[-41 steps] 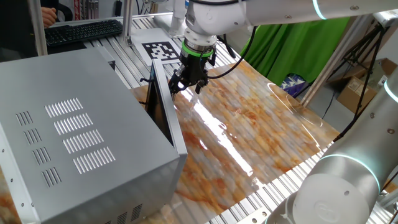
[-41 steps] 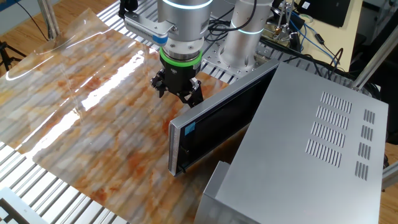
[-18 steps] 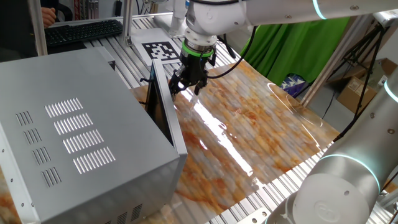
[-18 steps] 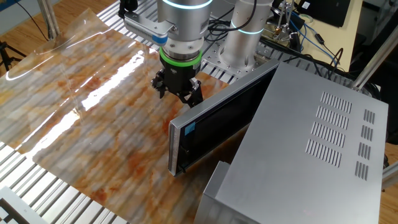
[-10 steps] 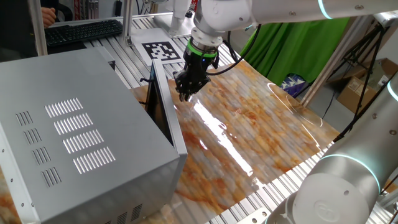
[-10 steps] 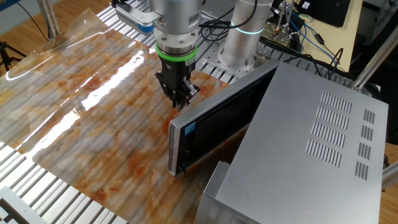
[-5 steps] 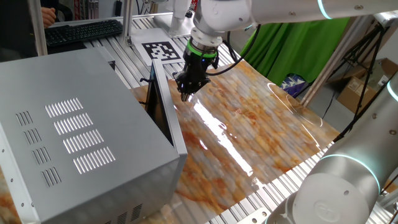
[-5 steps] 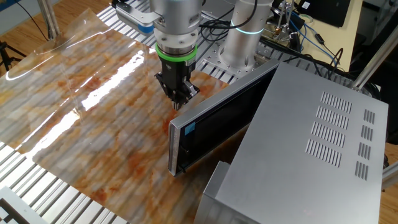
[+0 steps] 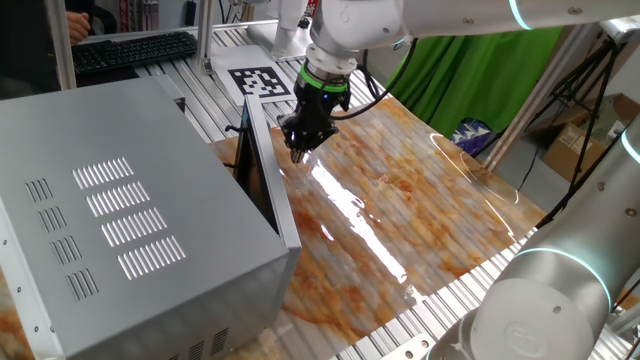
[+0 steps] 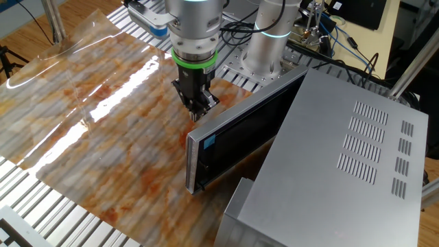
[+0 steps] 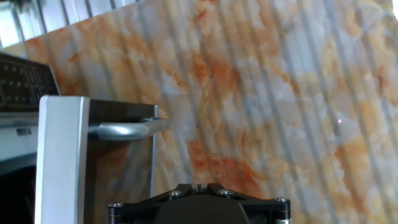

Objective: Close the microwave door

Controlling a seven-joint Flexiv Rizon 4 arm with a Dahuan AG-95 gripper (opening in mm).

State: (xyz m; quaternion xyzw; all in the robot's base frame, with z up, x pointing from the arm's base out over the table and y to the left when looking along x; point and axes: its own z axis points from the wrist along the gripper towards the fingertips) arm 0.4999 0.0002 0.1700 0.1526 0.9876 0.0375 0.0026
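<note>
The microwave (image 9: 110,200) is a big silver-grey box with vent slots; it also shows in the other fixed view (image 10: 336,165). Its door (image 9: 266,165) stands ajar, a thin silver-framed panel with dark glass (image 10: 240,137). My gripper (image 9: 298,150) is shut and empty, fingers pointing down, just off the door's outer face near its free edge (image 10: 195,113). In the hand view the door's edge (image 11: 62,155) and its silver handle (image 11: 127,129) lie at lower left; the gripper (image 11: 198,185) shows at the bottom with its fingertips together.
A marbled orange sheet (image 9: 400,200) covers the table in front of the door. A keyboard (image 9: 135,50) and a fiducial tag (image 9: 258,80) lie behind. A green cloth (image 9: 470,60) hangs at the back right. A second arm's base (image 9: 540,300) stands at the front right.
The gripper's fingers, spread 1.8 s ago, closed and the hand turned and dropped slightly beside the door. Over the last half second nothing has visibly moved. The door stands as before.
</note>
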